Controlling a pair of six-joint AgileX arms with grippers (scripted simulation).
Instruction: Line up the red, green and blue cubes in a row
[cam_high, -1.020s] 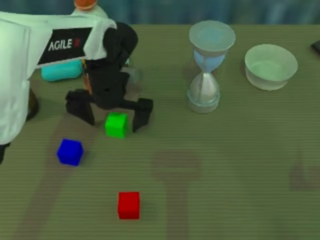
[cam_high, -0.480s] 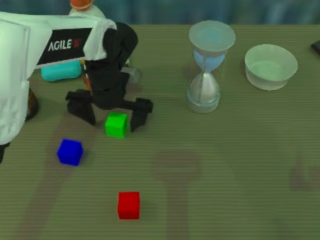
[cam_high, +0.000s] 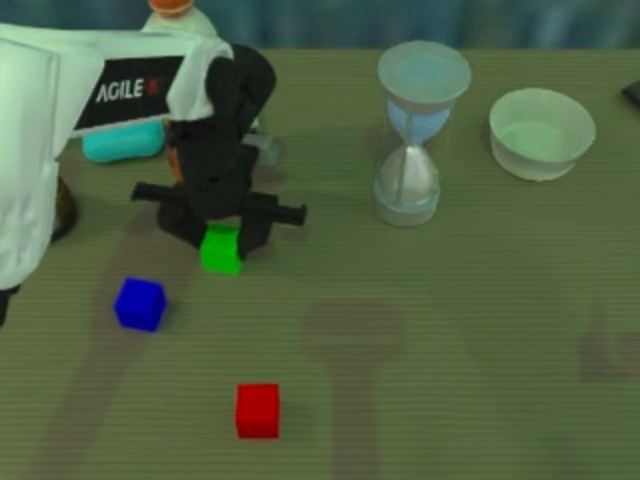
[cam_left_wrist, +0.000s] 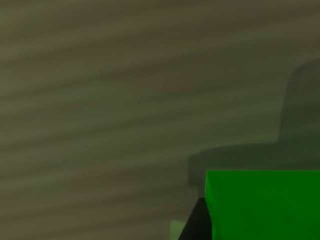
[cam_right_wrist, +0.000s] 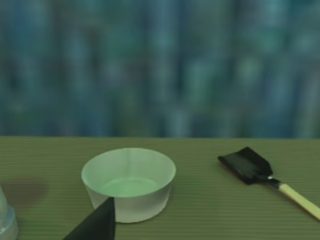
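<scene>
The green cube (cam_high: 221, 250) sits on the table left of centre, and my left gripper (cam_high: 222, 238) is shut on it from above. In the left wrist view the green cube (cam_left_wrist: 262, 205) fills the lower corner, with one black finger (cam_left_wrist: 200, 222) against its side. The blue cube (cam_high: 139, 304) lies to the front left of the green one. Farther forward, the red cube (cam_high: 257, 410) stands alone near the table's front edge. My right arm is outside the top view; its wrist view looks at the white bowl (cam_right_wrist: 128, 182).
An hourglass (cam_high: 420, 130) and a white bowl (cam_high: 541, 132) stand at the back right. A teal soap bar (cam_high: 122, 142) and an orange-capped bottle (cam_high: 172, 10) sit behind my left arm. A black-headed spatula (cam_right_wrist: 247, 165) lies at the far right.
The left gripper's fingers, spread wide around the green cube before, have closed onto it. The cube has shifted slightly to the left. The blue and red cubes have not moved.
</scene>
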